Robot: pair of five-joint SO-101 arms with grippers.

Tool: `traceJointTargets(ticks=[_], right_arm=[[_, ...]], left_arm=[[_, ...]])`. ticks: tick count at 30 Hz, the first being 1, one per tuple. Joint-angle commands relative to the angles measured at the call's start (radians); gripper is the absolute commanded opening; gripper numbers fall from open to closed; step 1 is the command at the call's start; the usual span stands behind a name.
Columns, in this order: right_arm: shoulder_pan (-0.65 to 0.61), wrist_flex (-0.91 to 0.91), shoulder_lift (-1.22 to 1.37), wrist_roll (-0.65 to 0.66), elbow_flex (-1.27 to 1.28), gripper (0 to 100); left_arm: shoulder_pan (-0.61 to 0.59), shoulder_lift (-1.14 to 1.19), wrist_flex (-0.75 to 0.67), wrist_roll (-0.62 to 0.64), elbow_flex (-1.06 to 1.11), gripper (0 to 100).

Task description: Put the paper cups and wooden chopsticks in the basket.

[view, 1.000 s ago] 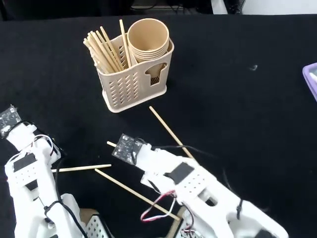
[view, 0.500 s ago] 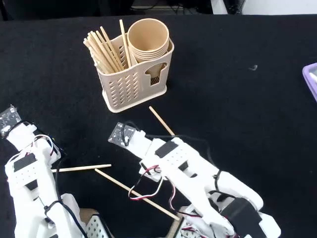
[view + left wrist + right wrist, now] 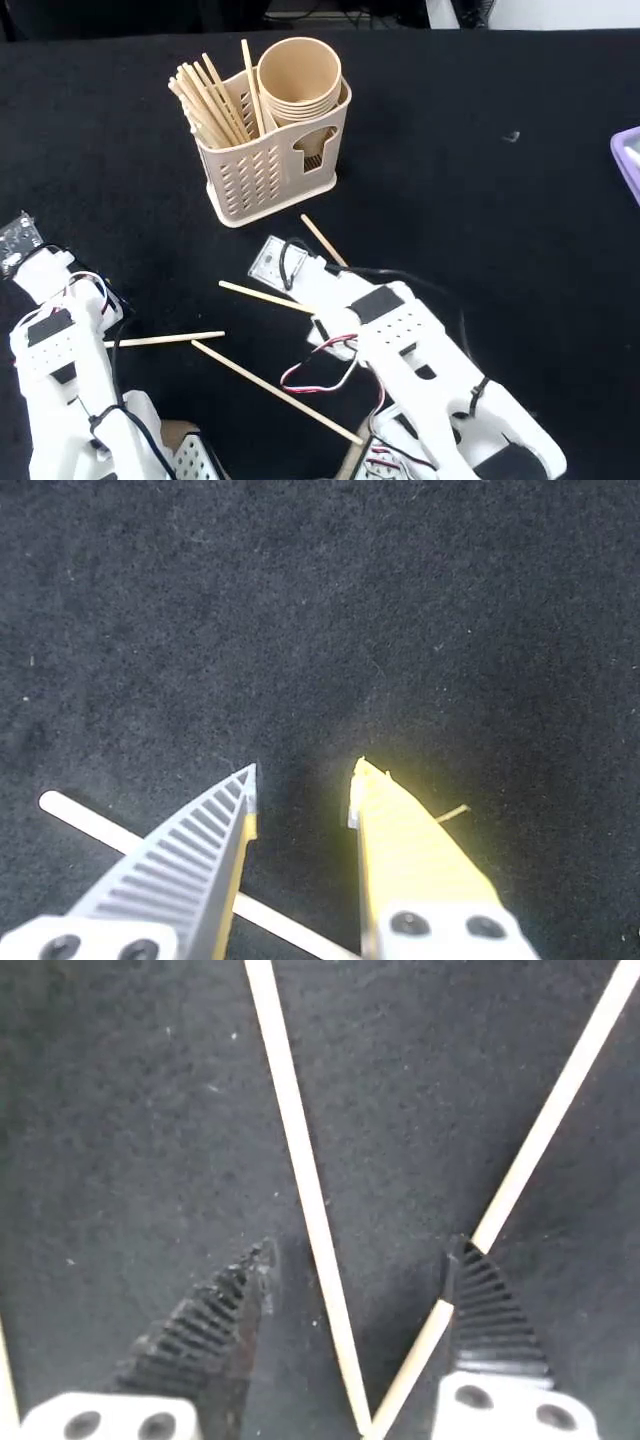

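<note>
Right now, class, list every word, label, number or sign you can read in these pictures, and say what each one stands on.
No text can be read in any view.
Beige slotted plastic basket: plain, no print.
Stack of tan paper cups: plain, no print.
Small grey circuit board: any marks are too small to read.
</note>
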Motion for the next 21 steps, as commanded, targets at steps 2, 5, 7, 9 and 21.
traceJointTargets(ticks=[2, 5, 7, 9, 21], right_arm=[[0.026, -0.008, 0.044, 0.034, -0.022, 27.6], [0.06, -0.014, 0.113, 0.034, -0.061, 27.6], [0.091, -0.014, 0.156, 0.035, -0.096, 27.6], [0.112, -0.014, 0.186, 0.035, -0.119, 27.7], [0.124, -0.003, 0.211, 0.098, -0.137, 34.9]], left_arm=[[-0.007, -0.018, -0.017, 0.006, -0.004, 16], [-0.007, -0.018, -0.017, 0.006, -0.004, 16], [-0.007, -0.018, -0.017, 0.006, -0.004, 16], [-0.007, -0.018, -0.017, 0.006, -0.004, 16], [-0.005, -0.018, -0.017, 0.006, -0.004, 16]])
